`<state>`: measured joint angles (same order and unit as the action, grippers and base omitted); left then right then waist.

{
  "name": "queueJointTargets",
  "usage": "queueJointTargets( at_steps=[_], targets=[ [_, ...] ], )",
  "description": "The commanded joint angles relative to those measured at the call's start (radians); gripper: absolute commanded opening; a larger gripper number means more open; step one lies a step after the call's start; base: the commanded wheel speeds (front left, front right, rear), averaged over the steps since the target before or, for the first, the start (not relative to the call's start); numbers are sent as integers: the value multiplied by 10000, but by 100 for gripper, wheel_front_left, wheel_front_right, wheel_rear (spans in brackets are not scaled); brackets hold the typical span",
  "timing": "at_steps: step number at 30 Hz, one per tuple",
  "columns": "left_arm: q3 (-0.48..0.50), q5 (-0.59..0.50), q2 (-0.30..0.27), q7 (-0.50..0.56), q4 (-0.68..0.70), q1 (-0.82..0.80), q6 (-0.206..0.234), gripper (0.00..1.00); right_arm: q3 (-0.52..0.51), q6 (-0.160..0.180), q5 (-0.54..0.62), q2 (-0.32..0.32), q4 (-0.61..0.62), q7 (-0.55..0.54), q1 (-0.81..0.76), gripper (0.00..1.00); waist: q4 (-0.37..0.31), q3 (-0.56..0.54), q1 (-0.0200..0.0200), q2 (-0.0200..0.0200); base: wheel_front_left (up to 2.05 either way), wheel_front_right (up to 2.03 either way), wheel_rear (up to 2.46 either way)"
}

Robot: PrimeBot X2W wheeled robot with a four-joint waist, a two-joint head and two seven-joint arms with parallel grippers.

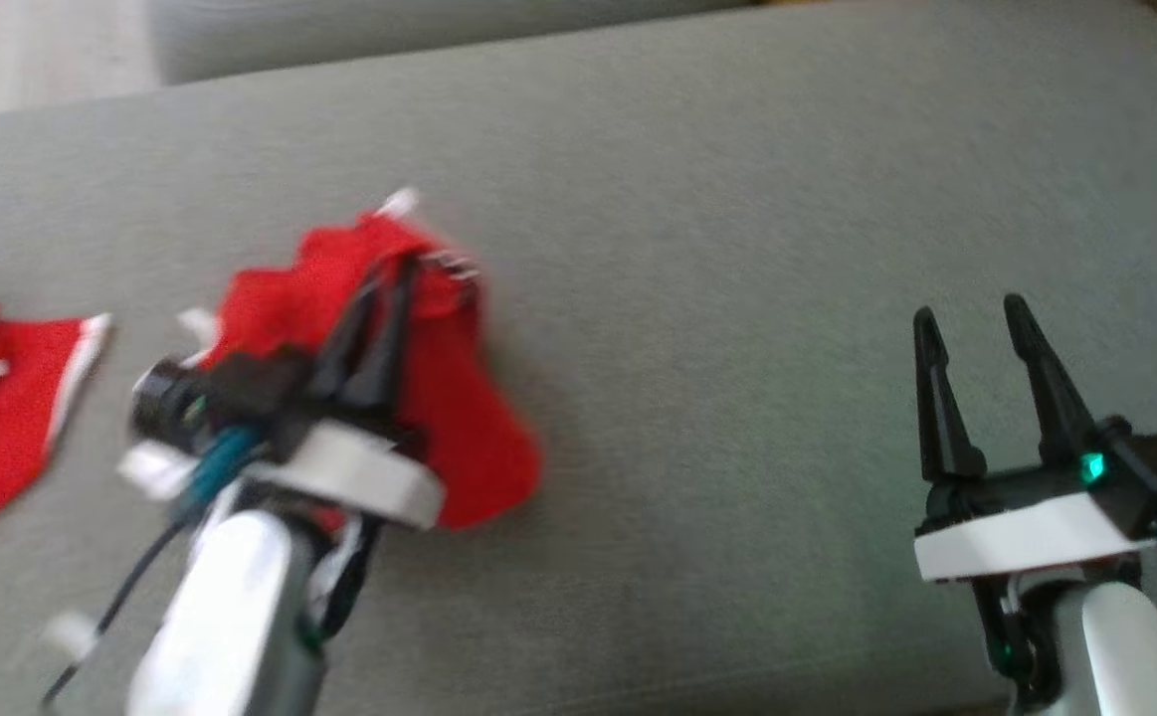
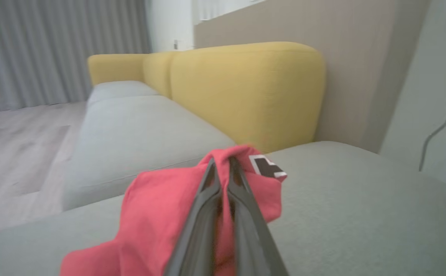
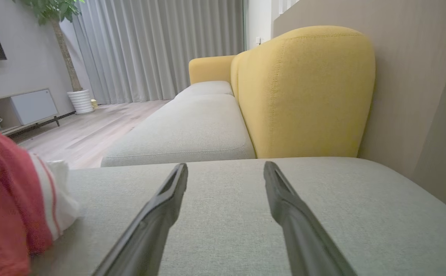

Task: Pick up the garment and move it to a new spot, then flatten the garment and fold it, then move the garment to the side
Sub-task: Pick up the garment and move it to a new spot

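Grey sofa cushion point(image 1: 737, 199) below; jaws of the left gripper point(image 1: 401, 267) pinch the bunched red garment point(image 1: 459, 398), right gripper point(image 1: 971, 316) jaws spread empty; likely mid-move, flattening and folding remain

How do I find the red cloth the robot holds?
On the big grey sofa cushion, look left of the middle for the red garment. It is bunched up, pinched in the left gripper, unlike the other red cloth lying flat farther left.

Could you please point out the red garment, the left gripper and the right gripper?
red garment point(image 1: 469, 428), head view, red cloth beside the fingers.
left gripper point(image 1: 397, 273), head view, between its shut fingertips.
right gripper point(image 1: 969, 310), head view, between its open fingertips.
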<state>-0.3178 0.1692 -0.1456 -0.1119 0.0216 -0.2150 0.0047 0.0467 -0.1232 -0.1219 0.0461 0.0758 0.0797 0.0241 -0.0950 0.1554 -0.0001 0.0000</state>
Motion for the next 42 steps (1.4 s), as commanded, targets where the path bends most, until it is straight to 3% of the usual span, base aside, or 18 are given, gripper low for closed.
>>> queueJointTargets(
  at_steps=[1, 7, 15, 17, 18, 24, 30, 35, 42],
  targets=[
    [-3, -185, 75, -59, 164, -888, -185, 0, 287, -75, 4, 42, 381, 67, 414, 100, -764, 602, 1, 0, 0, 0, 0],
    [-1362, -588, 452, 103, -1096, -2289, -851, 0, 523, -75, -166, 42, 328, 197, 706, 100, -1712, 1310, 1, 0, 0, 0, 0],
    [-2197, -552, 691, 83, -3406, -3058, -1080, 0, 789, -75, -559, 42, -37, 597, 862, 100, -2327, 1758, 1, 0, 0, 0, 0],
    [-2296, -515, 734, 7, -3885, -3130, -1081, 50, 863, -75, -653, 42, -141, 670, 873, 100, -2333, 1758, 1, 0, 0, 0, 0],
    [-2341, -475, 755, -44, -4092, -3146, -1086, 100, 887, -75, -674, 42, -192, 707, 874, 100, -2309, 1728, 1, 0, 0, 0, 0],
    [-2443, -150, 847, -909, -4462, -2924, -984, 100, 864, -75, -494, 41, -502, 721, 789, 100, -1812, 1118, 1, 0, 0, 0, 0],
    [-1732, 295, 834, -1449, -3400, -2247, -264, 100, 838, -75, -255, 41, -577, 518, 605, 100, -877, 412, 1, 0, 0, 0, 0],
    [-790, 280, 469, -1493, -2229, -1559, 454, 100, 775, -75, -107, 41, -474, 375, 456, 100, -92, -10, 1, 0, 0, 0, 0],
    [451, 417, 1, -1496, -1585, -559, 1109, 100, 740, -75, 9, 41, -432, 237, 247, 100, 570, -445, 1, 0, 0, 0, 0]
  ],
)
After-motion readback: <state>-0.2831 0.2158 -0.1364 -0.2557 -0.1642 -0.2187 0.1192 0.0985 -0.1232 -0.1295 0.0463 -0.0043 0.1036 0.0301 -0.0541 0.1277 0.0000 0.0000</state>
